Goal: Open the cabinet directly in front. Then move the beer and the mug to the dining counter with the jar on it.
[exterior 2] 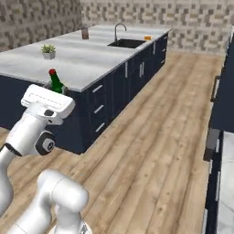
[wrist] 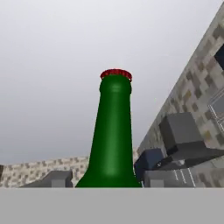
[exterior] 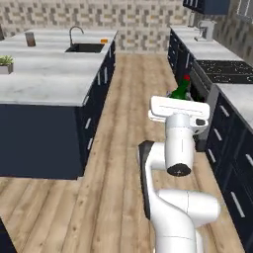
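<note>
Smooth green glass beer [wrist: 112,135] with red crimped cap held upright in the gripper [exterior: 179,99], fingers part-closed round it, veined marble counter [exterior: 49,74] at left, jar [exterior: 30,39] at its far end

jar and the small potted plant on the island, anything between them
Bare marble between the jar and the potted plant on the dining counter, in the right base view.
</note>
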Controlling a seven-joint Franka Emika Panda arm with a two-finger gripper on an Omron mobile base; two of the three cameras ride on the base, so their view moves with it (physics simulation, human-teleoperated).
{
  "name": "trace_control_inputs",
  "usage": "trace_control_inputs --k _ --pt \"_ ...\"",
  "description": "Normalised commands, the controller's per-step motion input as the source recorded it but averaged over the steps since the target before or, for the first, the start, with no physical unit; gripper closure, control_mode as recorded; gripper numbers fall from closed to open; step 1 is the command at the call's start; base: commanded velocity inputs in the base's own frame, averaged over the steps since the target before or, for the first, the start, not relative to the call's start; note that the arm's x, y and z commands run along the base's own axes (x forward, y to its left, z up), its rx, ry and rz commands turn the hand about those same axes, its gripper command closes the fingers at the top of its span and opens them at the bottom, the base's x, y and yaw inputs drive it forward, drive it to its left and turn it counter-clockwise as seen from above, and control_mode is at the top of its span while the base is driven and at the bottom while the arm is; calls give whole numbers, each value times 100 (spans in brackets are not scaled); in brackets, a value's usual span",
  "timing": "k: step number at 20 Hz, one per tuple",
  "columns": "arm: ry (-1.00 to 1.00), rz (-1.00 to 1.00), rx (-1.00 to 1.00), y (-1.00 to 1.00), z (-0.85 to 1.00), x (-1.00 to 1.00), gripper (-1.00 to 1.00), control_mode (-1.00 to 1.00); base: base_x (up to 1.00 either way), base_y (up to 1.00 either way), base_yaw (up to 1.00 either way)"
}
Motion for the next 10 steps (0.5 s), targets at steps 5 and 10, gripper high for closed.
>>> trace_control_inputs --k 5,10 --pt "0 0 0 0 0 0 100 100 24 -3 66" --pt "0 0 0 0 0 0 100 100 27 -4 26"
